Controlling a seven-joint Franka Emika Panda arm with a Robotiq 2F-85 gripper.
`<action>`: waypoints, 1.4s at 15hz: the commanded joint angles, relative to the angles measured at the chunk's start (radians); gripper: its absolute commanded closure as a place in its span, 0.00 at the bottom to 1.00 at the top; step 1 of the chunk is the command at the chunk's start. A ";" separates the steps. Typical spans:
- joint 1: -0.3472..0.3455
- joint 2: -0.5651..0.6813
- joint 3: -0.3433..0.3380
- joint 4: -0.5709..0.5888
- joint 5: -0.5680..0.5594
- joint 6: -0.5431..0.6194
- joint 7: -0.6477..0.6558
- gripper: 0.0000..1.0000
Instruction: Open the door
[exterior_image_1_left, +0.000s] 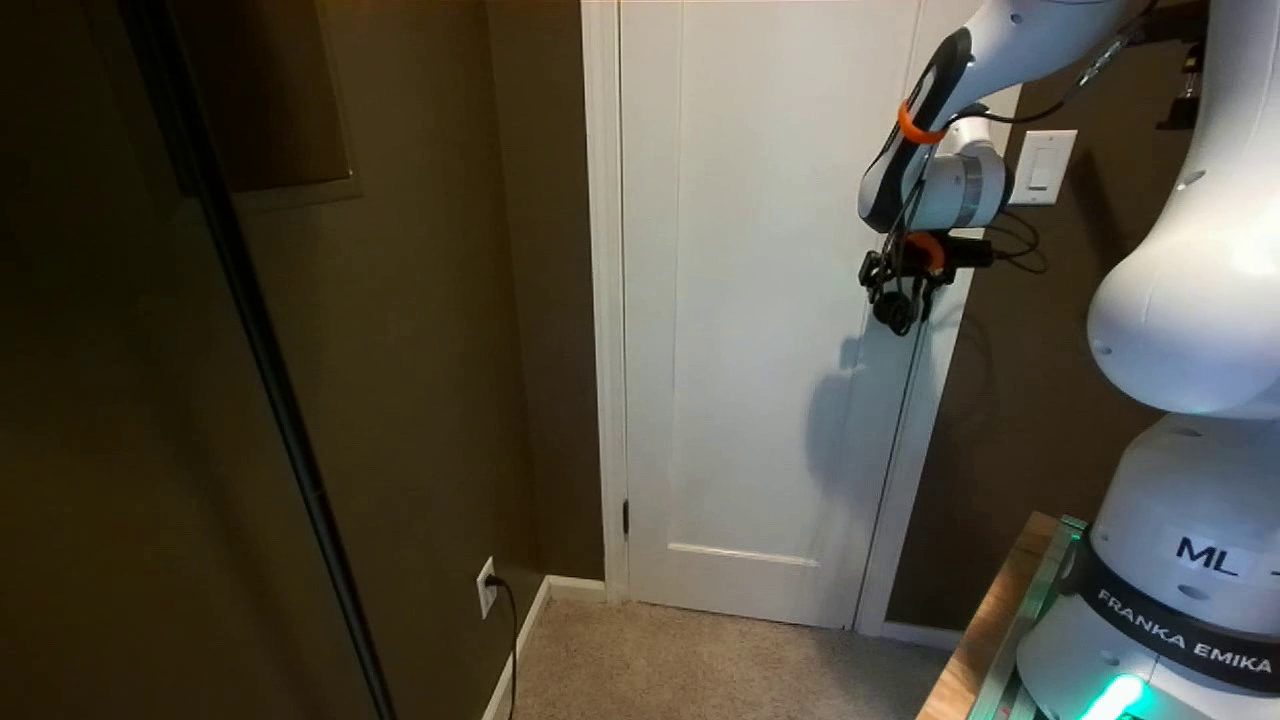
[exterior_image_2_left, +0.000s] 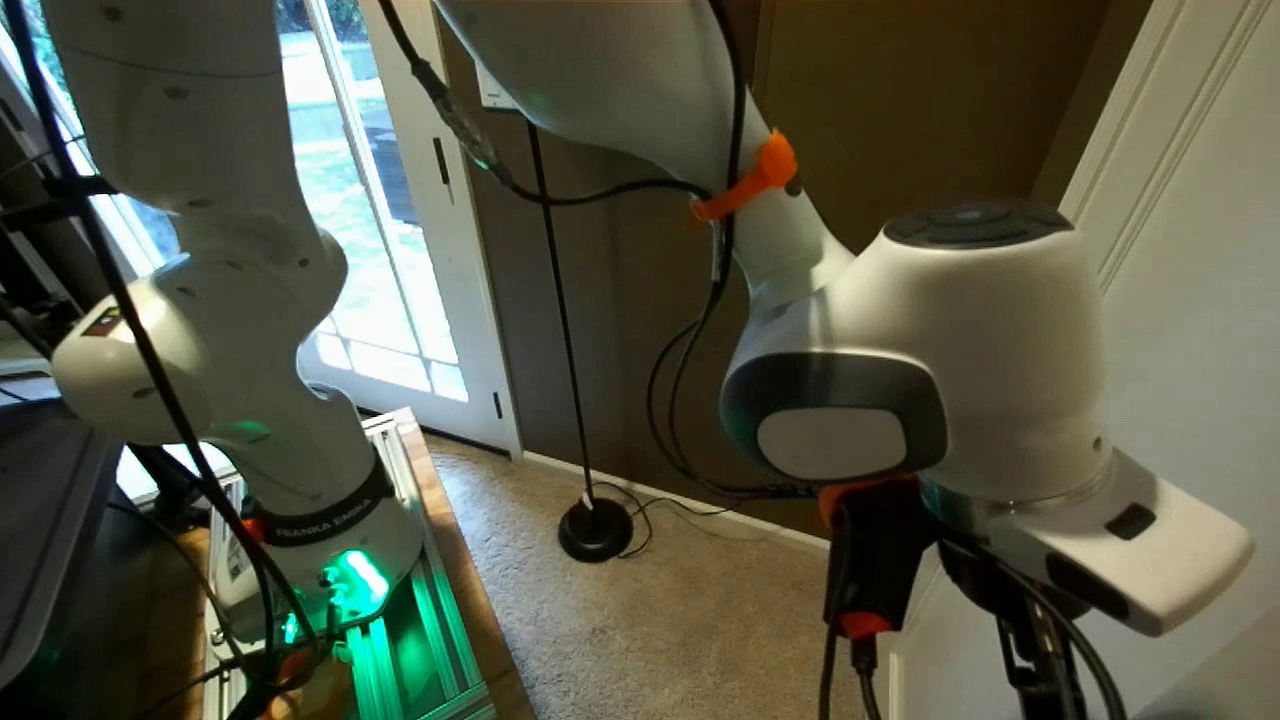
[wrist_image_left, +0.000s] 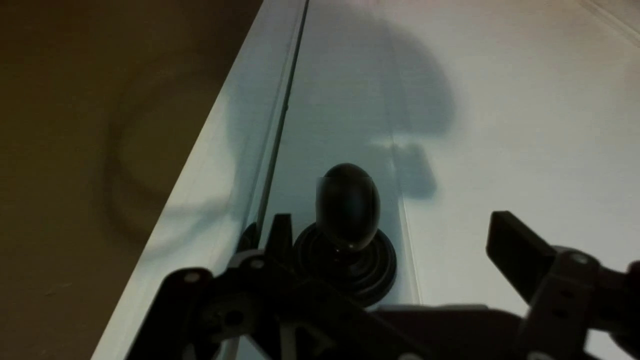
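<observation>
Brown wall, white door beyond parted pincer

Robot base reads "ML" w/ "FRANKA EMIKA" on blk band below.

In an exterior view the top edge crops the door and the arm covers part of it; the knob cannot be made out there around the small, dark gripper. In an exterior view the arm hides the upper end of a pole, and the bottom edge cuts off the gripper. In the wrist view a finger covers part of the knob's plate; whether they touch cannot be told.
</observation>
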 joint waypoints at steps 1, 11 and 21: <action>-0.004 0.066 -0.012 0.060 0.044 0.003 -0.025 0.00; -0.023 0.157 -0.003 0.130 0.078 -0.006 -0.015 0.31; 0.003 0.141 -0.025 0.122 0.063 -0.039 0.012 0.84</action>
